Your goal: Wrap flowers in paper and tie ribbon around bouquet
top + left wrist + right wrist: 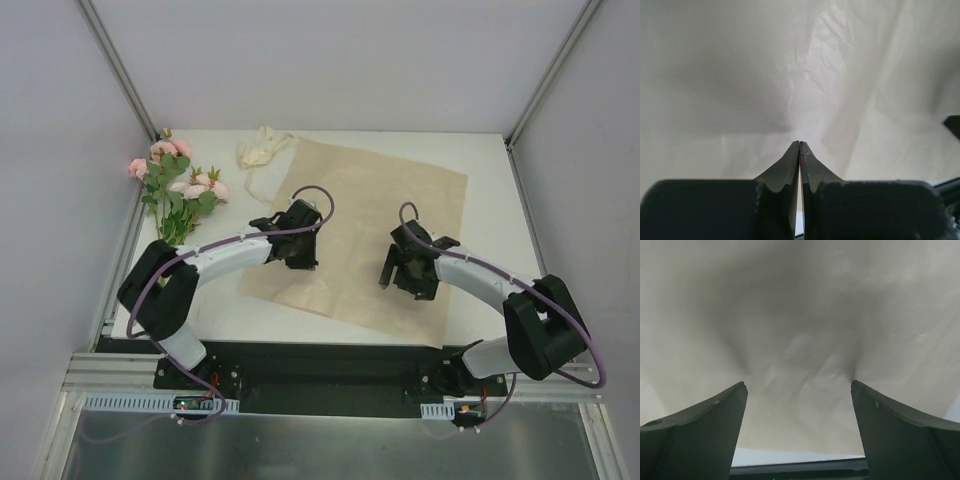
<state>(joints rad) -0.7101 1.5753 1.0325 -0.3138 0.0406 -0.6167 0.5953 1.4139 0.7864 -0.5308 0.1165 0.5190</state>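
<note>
Soft, even overhead light keeps the top view sharp, with faint shadows on the table [490, 215], while both wrist views turn dim and hazy, grey shade pooling across the softly blurred paper [865, 75].

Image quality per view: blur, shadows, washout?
Top view: sharp, evenly lit, paper and flowers clear. Left wrist: paper washed pale, soft shadow at left, shut left end effector slightly blurred. Right wrist: paper dim, out of focus beyond open right end effector.

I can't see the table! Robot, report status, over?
Left end effector shut, right end effector open, both over paper. Flowers beside it, unwrapped. Ribbon on far corner.
</note>
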